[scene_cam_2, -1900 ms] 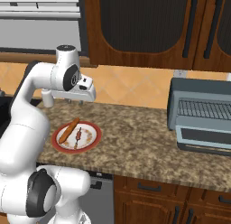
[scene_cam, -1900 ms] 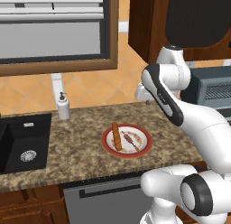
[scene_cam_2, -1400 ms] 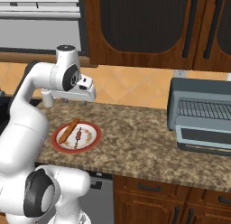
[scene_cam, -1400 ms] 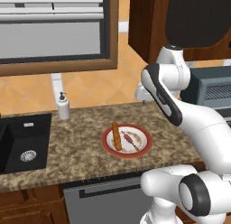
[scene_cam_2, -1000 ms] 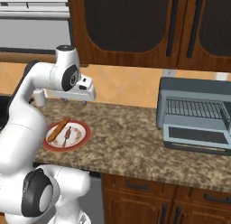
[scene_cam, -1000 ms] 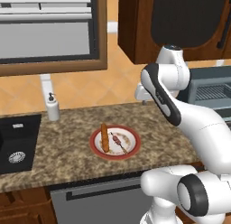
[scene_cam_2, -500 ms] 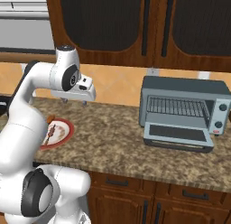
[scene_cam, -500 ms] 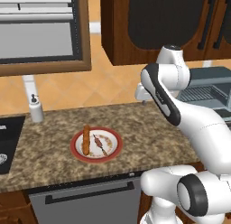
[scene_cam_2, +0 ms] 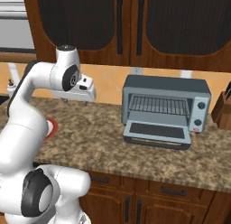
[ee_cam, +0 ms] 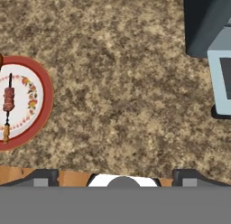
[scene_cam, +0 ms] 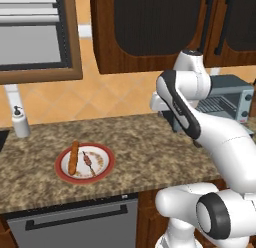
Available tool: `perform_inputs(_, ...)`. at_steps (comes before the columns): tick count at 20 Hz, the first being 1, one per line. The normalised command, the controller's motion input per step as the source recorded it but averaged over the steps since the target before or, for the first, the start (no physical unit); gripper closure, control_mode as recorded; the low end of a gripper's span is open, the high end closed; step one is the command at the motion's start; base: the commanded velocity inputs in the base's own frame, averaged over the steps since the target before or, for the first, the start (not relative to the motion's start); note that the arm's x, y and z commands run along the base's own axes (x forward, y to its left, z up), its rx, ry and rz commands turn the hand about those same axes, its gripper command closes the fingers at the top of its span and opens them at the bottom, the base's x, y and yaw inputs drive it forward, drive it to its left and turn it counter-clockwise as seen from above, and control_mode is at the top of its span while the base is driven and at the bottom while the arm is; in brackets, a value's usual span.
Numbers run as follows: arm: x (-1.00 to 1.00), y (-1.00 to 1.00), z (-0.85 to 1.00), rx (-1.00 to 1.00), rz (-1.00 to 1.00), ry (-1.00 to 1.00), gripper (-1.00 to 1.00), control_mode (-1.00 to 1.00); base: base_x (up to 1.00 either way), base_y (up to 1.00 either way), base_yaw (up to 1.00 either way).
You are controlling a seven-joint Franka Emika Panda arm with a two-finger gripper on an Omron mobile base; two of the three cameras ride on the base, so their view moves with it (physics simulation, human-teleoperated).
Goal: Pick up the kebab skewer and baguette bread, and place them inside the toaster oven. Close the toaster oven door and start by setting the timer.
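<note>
The skewer and baguette lie side by side on the plate, well left of the open oven. I'd bring the gripper down squarely over the skewer; its jaws are open.

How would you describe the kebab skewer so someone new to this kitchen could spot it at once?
Start at the speckled granite counter and find the red-rimmed plate left of the toaster oven. Two things lie on it side by side. The kebab skewer is the thin stick with small dark meat chunks, slimmer and shorter than the plain orange-brown baguette bread to its left.
</note>
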Motion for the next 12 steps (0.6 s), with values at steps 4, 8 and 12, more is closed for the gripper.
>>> perform_inputs(4, 0.0, 0.0, 0.0, 0.0, 0.0, 0.0, -1.0, 1.0, 0.0, 0.0, 0.0)
perform_inputs(8, 0.0, 0.0, 0.0, 0.0, 0.0, 0.0, -1.0, 1.0, 0.0, 0.0, 0.0)
perform_inputs(12, 0.0, 0.0, 0.0, 0.0, 0.0, 0.0, -1.0, -1.0, 0.0, 0.0, 0.0)
